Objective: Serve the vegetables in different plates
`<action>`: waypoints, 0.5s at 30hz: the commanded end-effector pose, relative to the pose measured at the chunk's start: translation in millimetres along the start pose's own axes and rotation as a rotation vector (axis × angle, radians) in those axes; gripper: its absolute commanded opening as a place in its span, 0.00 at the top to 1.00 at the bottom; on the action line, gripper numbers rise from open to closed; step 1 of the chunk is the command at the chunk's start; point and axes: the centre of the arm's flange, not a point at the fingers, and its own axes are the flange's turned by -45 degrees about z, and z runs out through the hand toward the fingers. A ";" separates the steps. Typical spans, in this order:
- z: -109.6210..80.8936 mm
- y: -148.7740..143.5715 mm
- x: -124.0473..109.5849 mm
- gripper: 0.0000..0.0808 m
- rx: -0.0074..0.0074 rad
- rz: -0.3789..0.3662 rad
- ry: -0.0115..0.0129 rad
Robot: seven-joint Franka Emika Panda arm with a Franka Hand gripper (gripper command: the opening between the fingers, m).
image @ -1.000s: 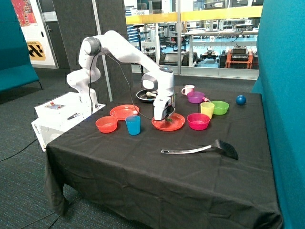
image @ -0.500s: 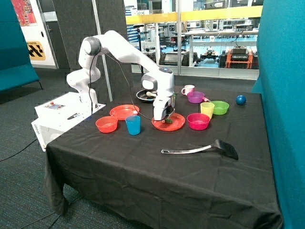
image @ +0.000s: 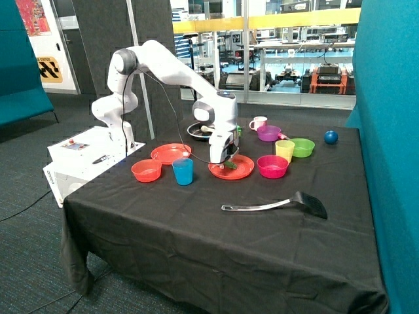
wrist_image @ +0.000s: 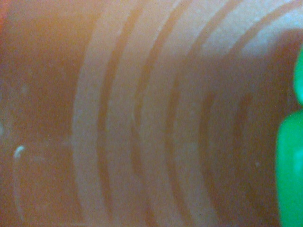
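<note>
My gripper (image: 223,161) hangs low over the near red-orange plate (image: 242,173), close to its surface. The green vegetable (image: 230,165) lies on this plate right beside the gripper. The wrist view shows the plate's ringed surface (wrist_image: 142,118) very close, with the green vegetable (wrist_image: 289,165) at the picture's edge. The second red-orange plate (image: 171,153) lies nearer the robot's base and looks bare. A pale cream-white piece (image: 207,129) rests in the black pan (image: 196,133) behind the arm.
A red-orange bowl (image: 146,170) and a blue cup (image: 183,171) stand beside the plates. A pink bowl (image: 272,166), yellow cup (image: 285,150), green bowl (image: 303,147), purple bowl (image: 268,133), white mug (image: 258,123) and blue ball (image: 330,137) stand beyond. A spatula (image: 275,205) lies nearer the front.
The gripper has stayed almost in place. The green vegetable stays on the near plate and shows more clearly beside the gripper.
</note>
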 end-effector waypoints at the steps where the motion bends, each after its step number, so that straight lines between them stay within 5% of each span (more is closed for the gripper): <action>1: -14.4 -1.6 -1.2 0.03 0.0006 -0.025 -0.0025; 9: -42.6 -19.4 -21.0 0.23 0.0007 -0.119 -0.0025; 15: -57.0 -33.1 -36.5 0.28 0.0007 -0.171 -0.0025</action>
